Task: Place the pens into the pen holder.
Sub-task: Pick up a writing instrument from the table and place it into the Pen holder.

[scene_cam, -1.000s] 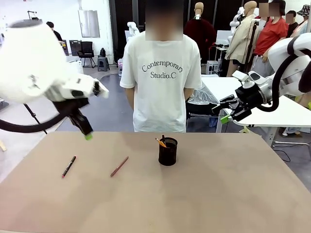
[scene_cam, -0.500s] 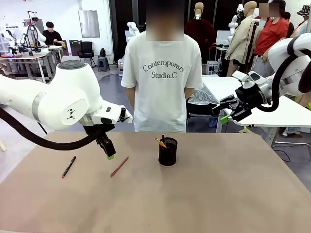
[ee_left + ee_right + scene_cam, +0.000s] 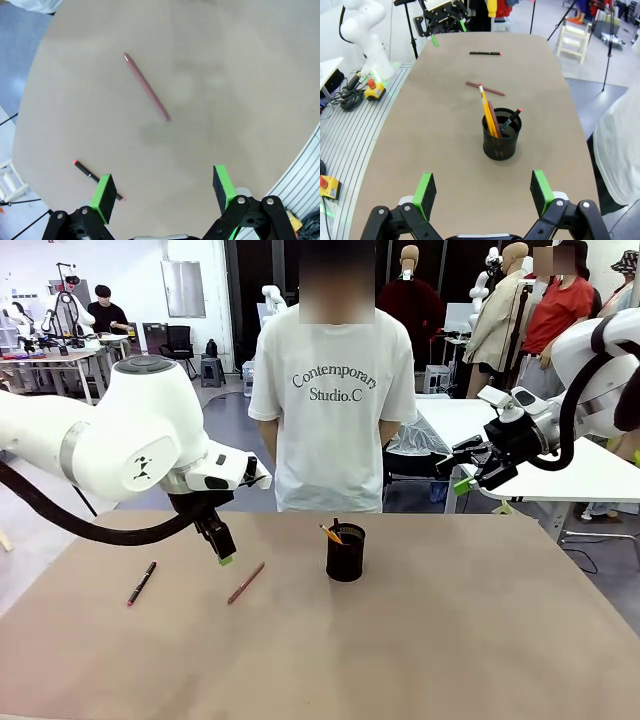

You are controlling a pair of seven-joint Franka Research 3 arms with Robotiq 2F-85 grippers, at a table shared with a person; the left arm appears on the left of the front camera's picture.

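Pens (image 3: 489, 115) lean inside the mesh pen holder (image 3: 501, 144).

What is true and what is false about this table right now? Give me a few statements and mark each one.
1. The reddish-pink pen lies on the table. True.
2. The left gripper is shut on a pen. False: it is open and empty, hovering just above the table near the reddish-pink pen.
3. The pen holder is empty. False: an orange-yellow pencil and other pens stand in it.
4. A black pen with red ends lies on the table, apart from the pen holder. True.
5. The right gripper touches the pen holder. False: it is open and held up in the air, well away from it.
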